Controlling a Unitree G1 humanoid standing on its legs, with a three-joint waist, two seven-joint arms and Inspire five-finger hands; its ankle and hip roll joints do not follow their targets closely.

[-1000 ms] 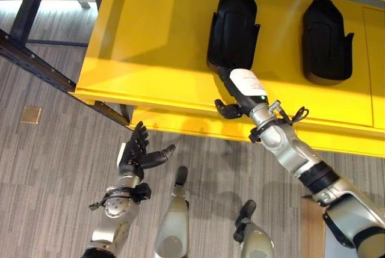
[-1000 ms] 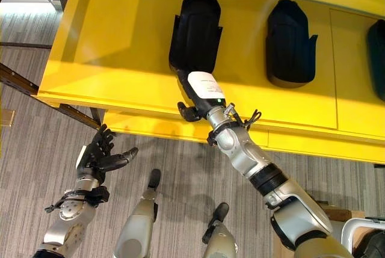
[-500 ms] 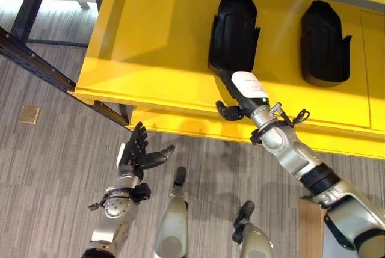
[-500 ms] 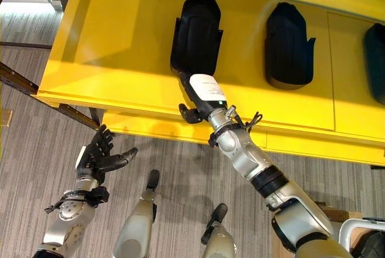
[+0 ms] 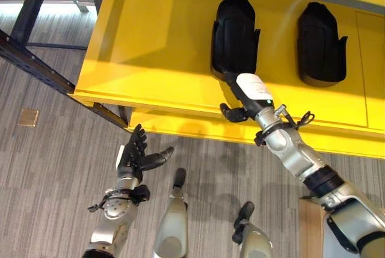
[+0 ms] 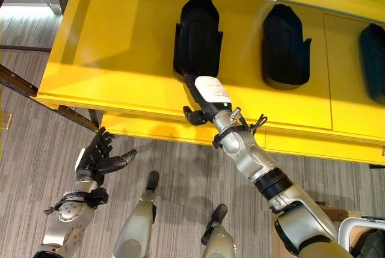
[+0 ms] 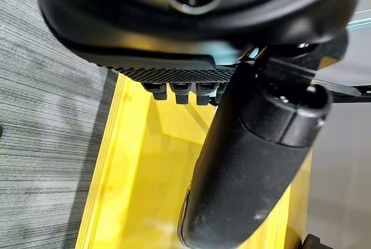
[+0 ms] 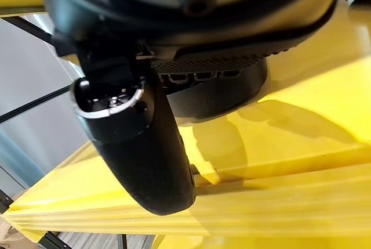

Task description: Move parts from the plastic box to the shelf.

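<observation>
A black moulded part (image 5: 234, 29) lies on the yellow shelf (image 5: 156, 47), its long side pointing away from me. My right hand (image 5: 251, 88) reaches over the shelf's front lip, and its straight fingers rest against the part's near end (image 8: 220, 95), with the thumb (image 8: 145, 150) off to the side, holding nothing. A second black part (image 5: 322, 35) lies to the right of the first, and a third (image 6: 373, 59) sits at the far right. My left hand (image 5: 133, 157) hovers high above the carpet in front of the shelf, open and empty, with its thumb (image 7: 249, 162) spread.
A dark metal rack frame (image 5: 36, 53) runs along the shelf's left side. A small brass plate (image 5: 29, 116) is set in the grey carpet. A brown box edge (image 5: 310, 228) shows at the lower right. The shelf's left half is bare yellow surface.
My right hand has edged slightly to the right along the first part's near end, and that part now lies a little straighter. The left hand has stayed put.
</observation>
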